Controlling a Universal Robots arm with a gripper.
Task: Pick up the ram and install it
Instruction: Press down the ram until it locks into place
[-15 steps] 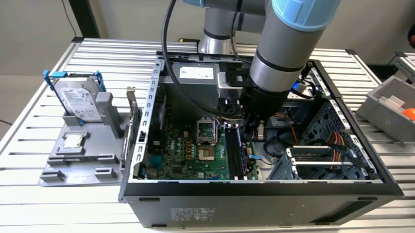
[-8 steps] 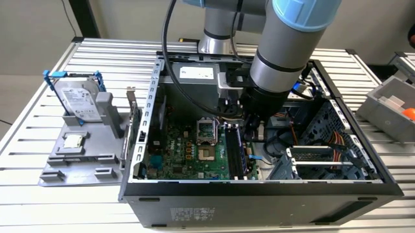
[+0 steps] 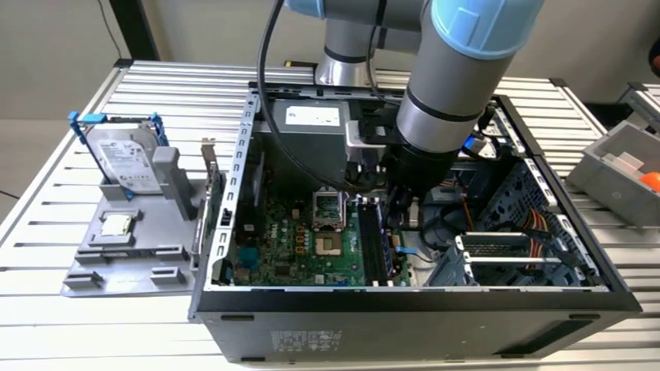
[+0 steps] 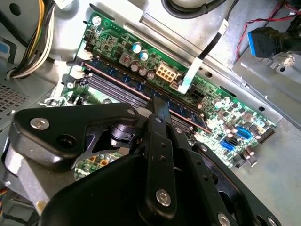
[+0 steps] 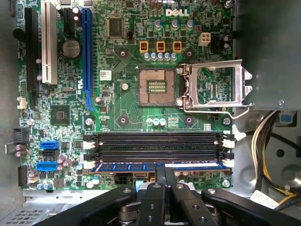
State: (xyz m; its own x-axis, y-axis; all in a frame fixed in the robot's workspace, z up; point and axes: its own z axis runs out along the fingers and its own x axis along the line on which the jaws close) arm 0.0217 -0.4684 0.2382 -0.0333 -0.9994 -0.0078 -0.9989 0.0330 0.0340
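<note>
Inside the open computer case (image 3: 232,232), the ram (image 5: 160,166) lies along the motherboard's (image 5: 127,101) outermost memory slot, beside three empty black slots (image 5: 157,143). Directly above its middle, the hand (image 5: 164,175) has its fingers (image 4: 160,110) drawn narrow on the stick's top edge. Thin, stiff and light, the stick looks fragile and is best held by its long edges.

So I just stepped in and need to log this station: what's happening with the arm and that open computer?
The arm has reached down into the open computer case, with its gripper at the memory slots of the motherboard. The ram sits along the slot nearest the gripper, with the fingertips right at its edge. The other memory slots are bare, and the processor socket stands open. Outside the case, a hard drive rests upright on a grey stand.
</note>
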